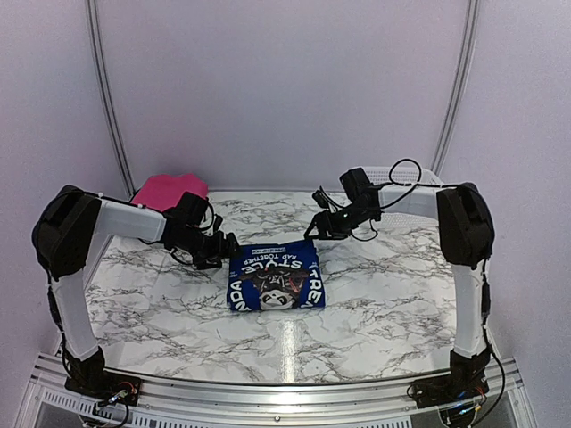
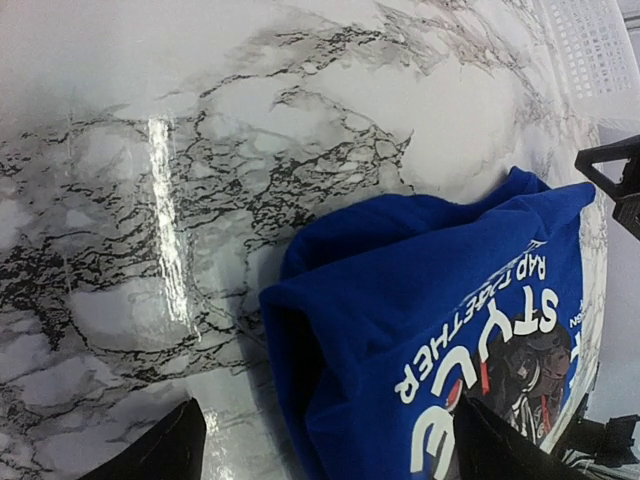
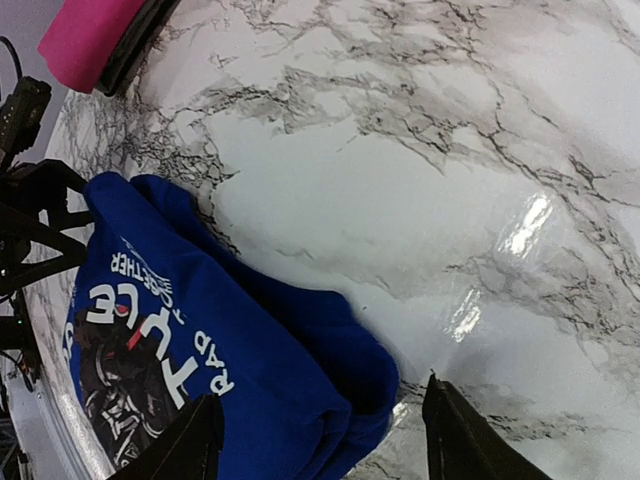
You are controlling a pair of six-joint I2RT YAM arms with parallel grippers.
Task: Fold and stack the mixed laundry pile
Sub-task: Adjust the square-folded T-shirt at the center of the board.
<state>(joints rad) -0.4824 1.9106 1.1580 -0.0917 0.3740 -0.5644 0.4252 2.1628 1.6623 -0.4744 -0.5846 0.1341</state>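
Note:
The royal blue garment (image 1: 275,278) lies folded into a rectangle mid-table, its white lettering and dark print facing up. My left gripper (image 1: 223,250) hovers at its far left corner, open. In the left wrist view the blue cloth (image 2: 430,300) fills the space between and beyond the spread jaws of the left gripper (image 2: 335,455), and neither finger pinches it. My right gripper (image 1: 314,234) is open at the far right corner. The blue corner (image 3: 300,370) lies loose between the jaws of the right gripper (image 3: 320,445). The magenta-pink garment (image 1: 167,190) sits folded at the back left.
A folded black garment (image 3: 140,45) lies under the pink garment (image 3: 95,35). A white mesh basket (image 1: 419,176) stands at the back right, also visible as the basket (image 2: 590,45) in the left wrist view. White walls close in the marble table (image 1: 384,303).

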